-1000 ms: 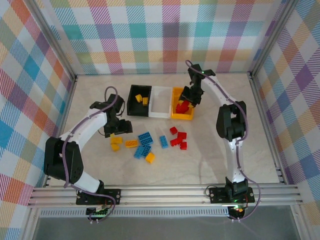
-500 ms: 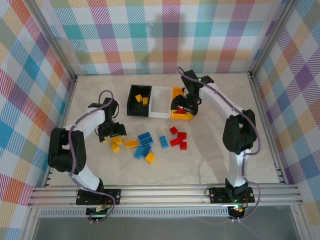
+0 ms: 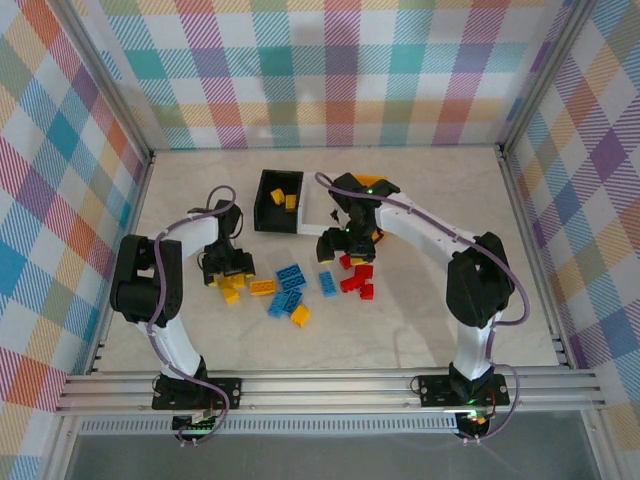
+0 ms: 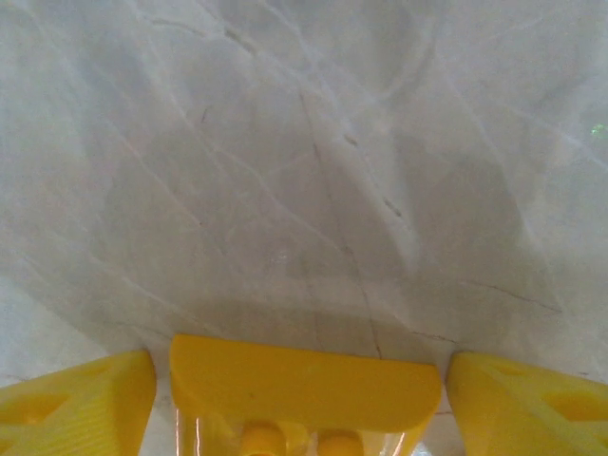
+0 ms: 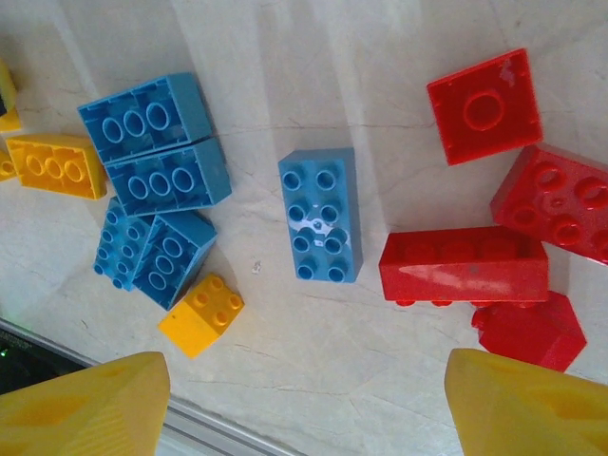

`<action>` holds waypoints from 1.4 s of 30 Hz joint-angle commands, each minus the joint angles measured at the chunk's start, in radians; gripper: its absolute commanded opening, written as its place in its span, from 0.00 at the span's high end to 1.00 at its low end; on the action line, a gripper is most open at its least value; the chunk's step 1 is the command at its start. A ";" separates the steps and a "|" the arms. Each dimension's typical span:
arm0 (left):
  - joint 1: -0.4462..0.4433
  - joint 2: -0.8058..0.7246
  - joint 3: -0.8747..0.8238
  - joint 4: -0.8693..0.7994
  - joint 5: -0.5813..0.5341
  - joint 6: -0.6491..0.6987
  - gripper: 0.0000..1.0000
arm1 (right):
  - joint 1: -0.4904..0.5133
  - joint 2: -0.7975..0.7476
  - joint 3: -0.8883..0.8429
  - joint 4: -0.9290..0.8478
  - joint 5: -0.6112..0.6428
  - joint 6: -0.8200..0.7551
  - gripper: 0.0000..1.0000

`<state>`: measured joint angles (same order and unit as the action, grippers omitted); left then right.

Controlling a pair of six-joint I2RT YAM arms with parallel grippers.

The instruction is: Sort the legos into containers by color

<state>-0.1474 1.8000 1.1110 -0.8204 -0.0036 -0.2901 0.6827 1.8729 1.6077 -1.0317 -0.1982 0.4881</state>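
On the left of the overhead view, the left gripper [image 3: 228,268] sits low on the table [image 3: 450,330] above a few yellow bricks [image 3: 231,291] and partly covers them. In its wrist view only the finger ends show, cut off by the bottom edge. They are spread, with one yellow brick [image 4: 304,394] between them and a sliver of table at each side. The brick's lower part runs out of frame.

At upper centre the black bin [image 3: 262,205] holds two yellow pieces [image 3: 283,199]. Just right of it, the white bin [image 3: 312,200] lies partly under the right arm [image 3: 420,225], and its contents cannot be made out. The orange bin [image 3: 376,236] is almost wholly hidden by that arm, so what is in it cannot be told.

The right gripper [image 3: 335,245] hangs just below the bins, over the loose bricks at mid-frame. In its wrist view the fingers [image 5: 85,408] stand wide apart at the lower corners, over bare table. Above them lie blue bricks [image 5: 152,142] on the left, one blue brick [image 5: 321,214] in the centre and red bricks [image 5: 463,266] on the right, one of them cut by the right edge.
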 commanded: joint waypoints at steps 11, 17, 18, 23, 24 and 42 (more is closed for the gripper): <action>0.011 -0.027 0.006 -0.033 -0.024 0.020 0.42 | 0.071 0.151 0.028 -0.067 -0.015 -0.022 0.23; 0.019 -0.072 0.107 -0.107 -0.025 0.038 0.46 | 0.086 0.242 0.104 -0.070 0.041 -0.124 0.26; 0.021 -0.078 0.132 -0.122 -0.025 0.039 0.46 | 0.085 0.257 0.115 -0.072 0.052 -0.133 0.26; 0.031 -0.088 0.254 -0.180 -0.025 0.045 0.46 | 0.102 0.311 0.150 -0.064 0.059 -0.157 0.30; 0.031 -0.084 0.282 -0.188 -0.022 0.046 0.46 | 0.103 0.321 0.152 -0.061 0.059 -0.157 0.30; -0.033 0.235 0.807 -0.198 0.084 -0.050 0.46 | 0.120 0.328 0.135 -0.058 0.172 -0.166 0.74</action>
<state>-0.1474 1.9976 1.8500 -0.9936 0.0525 -0.3145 0.7937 2.2238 1.7504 -1.0824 -0.0597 0.3309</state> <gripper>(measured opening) 0.553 0.327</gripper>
